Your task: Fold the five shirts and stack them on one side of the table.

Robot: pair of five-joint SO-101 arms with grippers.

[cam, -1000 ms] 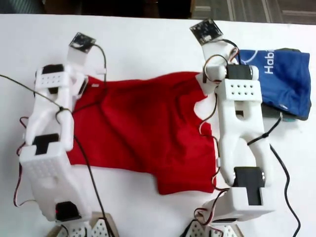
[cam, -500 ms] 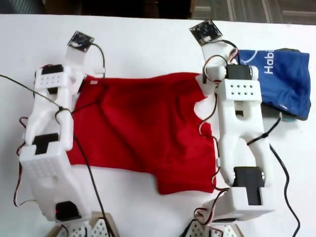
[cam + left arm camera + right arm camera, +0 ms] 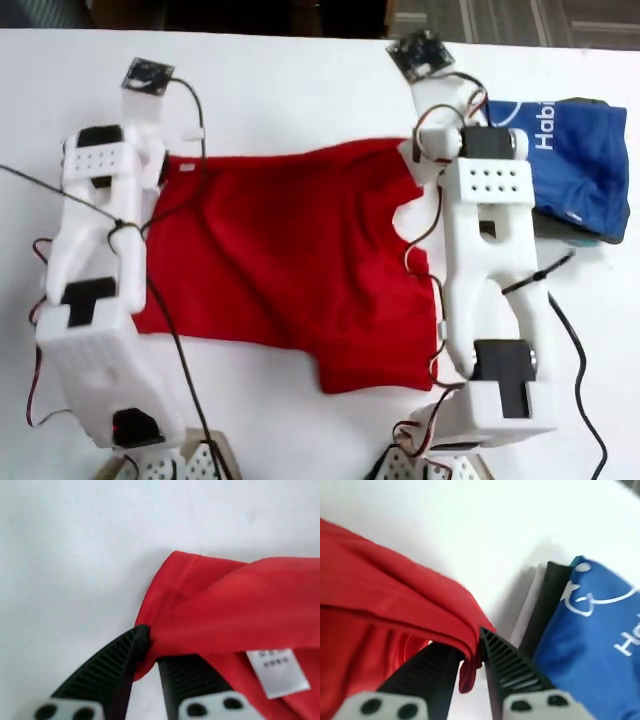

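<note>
A red shirt [image 3: 290,260] lies spread across the middle of the white table [image 3: 300,90], between the two arms. My left gripper [image 3: 170,165] is at the shirt's far left corner. In the left wrist view it [image 3: 149,641] is shut on a bunched corner of the red shirt [image 3: 240,605], beside a white label [image 3: 277,672]. My right gripper [image 3: 416,160] is at the far right corner. In the right wrist view it [image 3: 476,652] is shut on a fold of the red shirt [image 3: 385,595]. The pinched edge looks slightly lifted.
A folded blue shirt [image 3: 570,160] lies on a dark folded one [image 3: 590,235] at the table's right side, close to the right arm. In the right wrist view the blue shirt [image 3: 590,630] and the dark one [image 3: 547,600] sit just beside the gripper. Bare table stretches beyond the red shirt's far edge.
Both grippers have shifted a little toward the far edge, the left one also outward, drawing the shirt's far edge straighter between them. The blue stack has not moved.
</note>
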